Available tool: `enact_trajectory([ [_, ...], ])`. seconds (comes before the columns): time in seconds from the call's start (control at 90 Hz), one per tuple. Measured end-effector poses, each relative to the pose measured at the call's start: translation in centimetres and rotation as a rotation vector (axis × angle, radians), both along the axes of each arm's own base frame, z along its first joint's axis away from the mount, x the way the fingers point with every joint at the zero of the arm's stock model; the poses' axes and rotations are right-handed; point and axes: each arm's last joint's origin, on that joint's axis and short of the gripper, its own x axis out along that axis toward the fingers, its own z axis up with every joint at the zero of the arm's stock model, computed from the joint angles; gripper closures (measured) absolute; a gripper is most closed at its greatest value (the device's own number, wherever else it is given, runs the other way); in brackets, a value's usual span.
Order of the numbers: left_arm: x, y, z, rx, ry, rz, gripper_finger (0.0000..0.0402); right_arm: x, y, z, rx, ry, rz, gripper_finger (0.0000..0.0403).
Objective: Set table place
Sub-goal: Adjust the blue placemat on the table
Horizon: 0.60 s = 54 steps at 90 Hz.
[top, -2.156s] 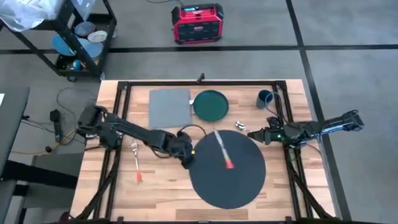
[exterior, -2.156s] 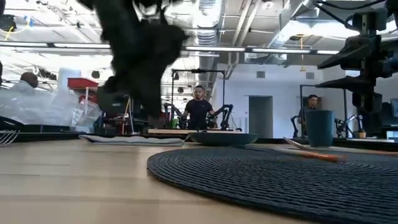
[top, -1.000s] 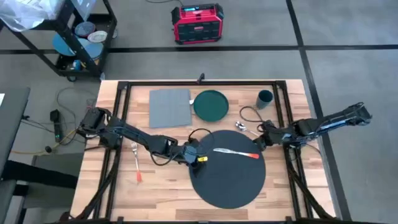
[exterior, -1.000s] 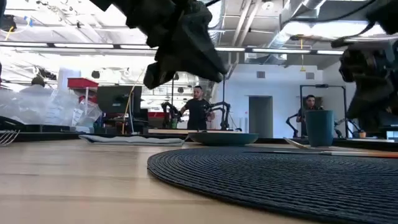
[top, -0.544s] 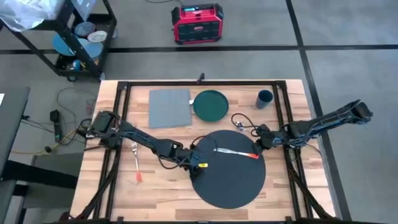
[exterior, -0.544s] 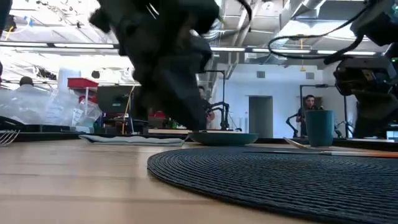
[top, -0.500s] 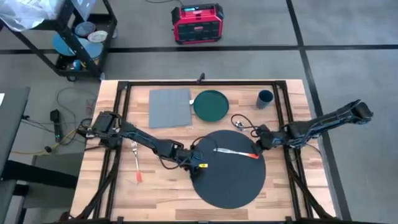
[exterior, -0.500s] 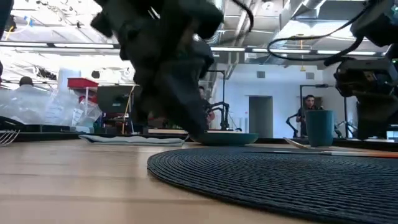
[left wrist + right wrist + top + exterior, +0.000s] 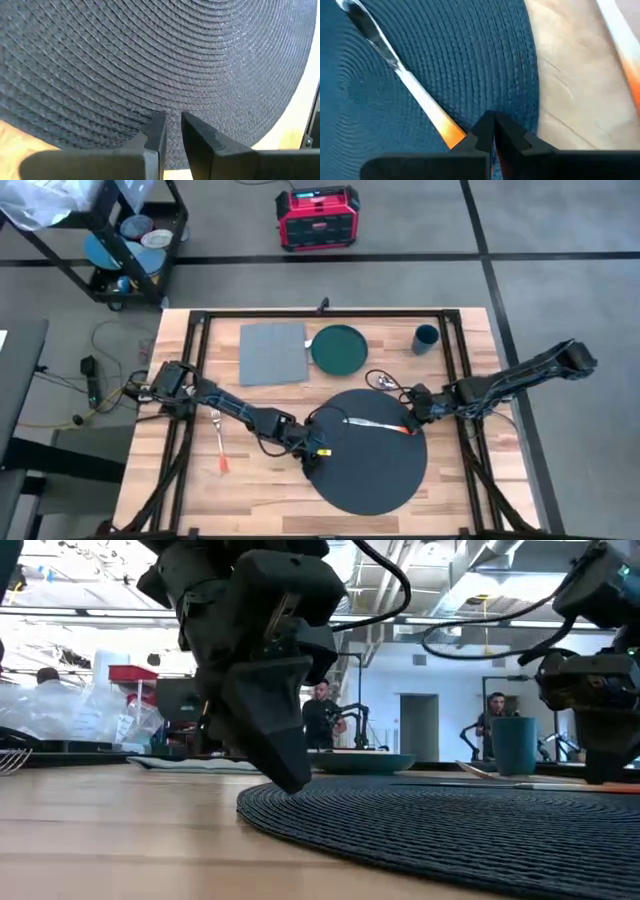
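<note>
Placemat (image 9: pixel 368 452) in the middle of the table (image 9: pixel 260 490), left claw (image 9: pixel 318 450) narrow at its left edge, right claw (image 9: pixel 408 427) pinched together at its right edge, knife (image 9: pixel 373 423) lying across its upper part.

placemat (image 9: pixel 165 60) – woven, ribbed, matt | table (image 9: pixel 260 495) – pale smooth wood planks

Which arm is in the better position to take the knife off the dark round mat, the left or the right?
Probably the right. The right gripper is at the orange handle of the knife, on the right edge of the mat, jaws nearly shut. The left gripper sits at the mat's left edge, away from the knife.
</note>
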Motion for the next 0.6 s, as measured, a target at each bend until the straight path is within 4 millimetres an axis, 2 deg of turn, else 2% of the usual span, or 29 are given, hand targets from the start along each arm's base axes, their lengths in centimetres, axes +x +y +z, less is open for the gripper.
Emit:
enact_trajectory([
  [0.4, -0.8, 3.0, -0.5, 0.143, 0.132, -0.134, 0.0361, -0.5, 2.1, -0.1, 0.067, 0.013, 0.005, 0.0403],
  [0.6, -0.5, 5.6, -0.6, 0.181, 0.135, -0.158, 0.0361, -0.9, 3.6, 0.0, 0.104, -0.015, -0.011, 0.0403],
])
